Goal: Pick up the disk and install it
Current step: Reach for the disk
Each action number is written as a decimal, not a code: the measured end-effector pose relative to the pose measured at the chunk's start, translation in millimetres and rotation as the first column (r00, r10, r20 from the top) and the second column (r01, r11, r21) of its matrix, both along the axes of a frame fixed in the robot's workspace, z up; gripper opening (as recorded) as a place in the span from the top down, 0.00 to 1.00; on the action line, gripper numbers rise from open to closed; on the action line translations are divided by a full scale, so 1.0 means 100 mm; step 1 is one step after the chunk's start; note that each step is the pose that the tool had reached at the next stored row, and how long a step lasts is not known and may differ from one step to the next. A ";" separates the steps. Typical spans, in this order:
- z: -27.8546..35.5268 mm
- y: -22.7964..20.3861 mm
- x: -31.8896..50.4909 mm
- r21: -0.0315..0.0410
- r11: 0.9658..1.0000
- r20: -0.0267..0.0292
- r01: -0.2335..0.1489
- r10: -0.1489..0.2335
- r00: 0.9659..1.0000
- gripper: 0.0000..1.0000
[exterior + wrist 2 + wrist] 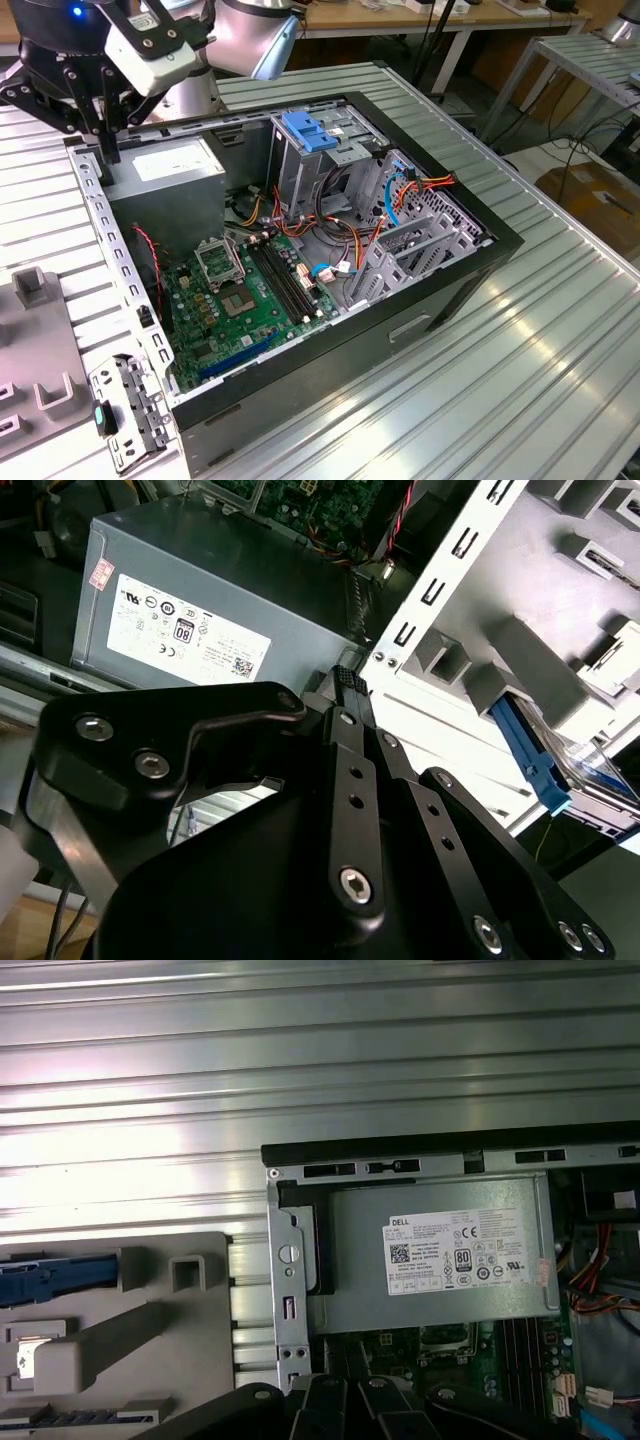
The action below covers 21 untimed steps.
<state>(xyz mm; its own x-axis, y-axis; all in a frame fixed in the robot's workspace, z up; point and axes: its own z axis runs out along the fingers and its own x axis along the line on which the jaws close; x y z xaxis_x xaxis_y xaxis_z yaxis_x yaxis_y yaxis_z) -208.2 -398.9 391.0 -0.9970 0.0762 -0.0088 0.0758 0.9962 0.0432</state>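
The gripper (106,140) hangs in the upper left of the exterior view, over the corner of the open case (500,240). Its fingers point down beside the grey power supply (165,168). In the second wrist view the black fingers (350,740) run together to a single tip, narrow, with nothing between them.

The disk (585,772) lies outside the case in a grey fixture (520,650) on the ribbed table (560,380), well apart from the gripper. One blue side rail (530,750) faces the case's perforated metal edge. The first wrist view shows a blue rail (55,1273) in the same fixture (180,1340), with the case wall between it and the power supply (440,1260).

In the exterior view a metal cage (300,185) stands at upper centre inside the case, topped by a blue latch (310,130). The green motherboard (240,295) lies at centre. Part of the fixture (30,340) shows at the lower left edge.
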 end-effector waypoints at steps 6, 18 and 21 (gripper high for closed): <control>-0.002 0.000 -0.050 0.000 1.000 -0.002 0.000 0.000 1.000 0.89; -0.007 0.000 -0.149 0.000 1.000 -0.005 0.000 0.000 1.000 0.89; -0.008 0.000 -0.171 0.000 1.000 -0.007 0.000 0.000 1.000 0.89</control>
